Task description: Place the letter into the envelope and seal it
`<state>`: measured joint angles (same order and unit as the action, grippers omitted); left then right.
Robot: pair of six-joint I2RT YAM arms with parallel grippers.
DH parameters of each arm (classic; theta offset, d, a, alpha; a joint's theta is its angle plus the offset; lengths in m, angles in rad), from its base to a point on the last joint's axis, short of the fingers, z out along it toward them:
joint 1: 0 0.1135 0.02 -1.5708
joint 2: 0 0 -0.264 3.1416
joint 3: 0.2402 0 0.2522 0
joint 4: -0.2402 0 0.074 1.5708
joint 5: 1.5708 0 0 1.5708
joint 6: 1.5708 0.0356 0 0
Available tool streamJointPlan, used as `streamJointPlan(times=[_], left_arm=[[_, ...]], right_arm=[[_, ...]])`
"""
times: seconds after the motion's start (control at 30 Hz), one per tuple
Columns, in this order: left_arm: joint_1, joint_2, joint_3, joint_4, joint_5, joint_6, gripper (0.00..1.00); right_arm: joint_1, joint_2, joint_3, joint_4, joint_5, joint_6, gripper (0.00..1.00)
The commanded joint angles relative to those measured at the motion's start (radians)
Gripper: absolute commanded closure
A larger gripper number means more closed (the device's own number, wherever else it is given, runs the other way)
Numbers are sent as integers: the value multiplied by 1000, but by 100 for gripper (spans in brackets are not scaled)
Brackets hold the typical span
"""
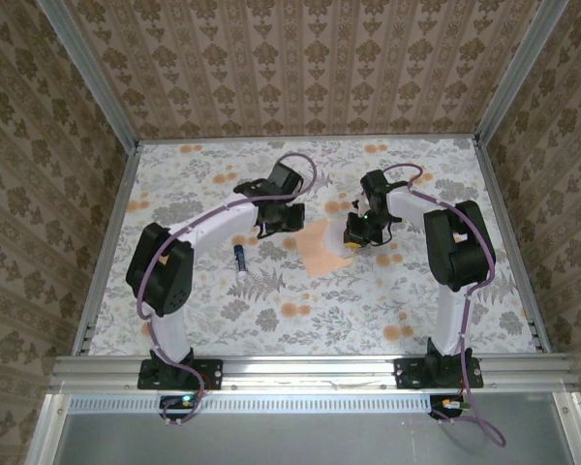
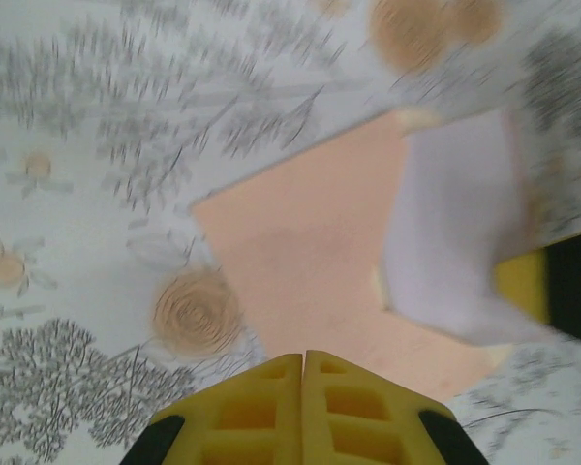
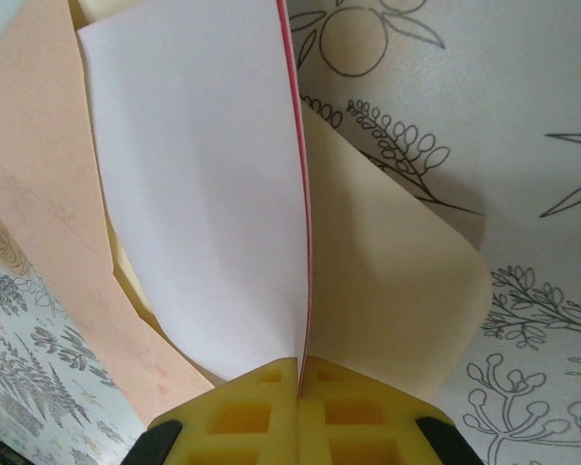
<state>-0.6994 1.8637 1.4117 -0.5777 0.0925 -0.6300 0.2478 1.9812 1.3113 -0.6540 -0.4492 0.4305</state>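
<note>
Top external view: the table (image 1: 174, 320), covered in a grey floral print with orange blossoms, carries the peach envelope (image 1: 321, 250) near its centre, lying flat between the two arms. The left gripper (image 1: 283, 219) stands just to the left of the envelope and the right gripper (image 1: 356, 232) at its right edge. A small blue-and-white stick (image 1: 240, 262) lies apart from both, left of the envelope and under the left arm. Finger positions are too small to read at this scale. Left wrist view (motion-blurred): the left gripper (image 2: 303, 360) shows its two yellow fingers pressed together along a single seam with nothing between them. It points at the near edge of the envelope (image 2: 310, 271), and contact with the paper cannot be judged. The letter (image 2: 455, 232) appears as a pale, whitish sheet over the right part of the envelope, and a yellow-and-black portion of the right gripper (image 2: 542, 281) shows at the right edge. Right wrist view: the right gripper (image 3: 299, 366) has its yellow fingers clamped flat on the letter (image 3: 194, 194), which stands on edge between them. The white face is turned left and a thin red border line runs up its right side. The far end of the letter sits at the mouth of the envelope (image 3: 29, 165), whose peach outer face lies to the left. A paler cream panel of the envelope curls up on the right, just behind the sheet. How far the letter has entered the pocket cannot be told.
</note>
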Motion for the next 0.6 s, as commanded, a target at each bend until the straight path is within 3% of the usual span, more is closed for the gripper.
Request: streamJointPlan(times=[0.0,0.57], left_arm=[[-7,55,-42,-36,-11,-39,100],[-30,214,61,18,-2,-46,100]], right_arm=[[2,-18,-10,-18,32,7,100],[1,-42,-43,1,20,13,100]])
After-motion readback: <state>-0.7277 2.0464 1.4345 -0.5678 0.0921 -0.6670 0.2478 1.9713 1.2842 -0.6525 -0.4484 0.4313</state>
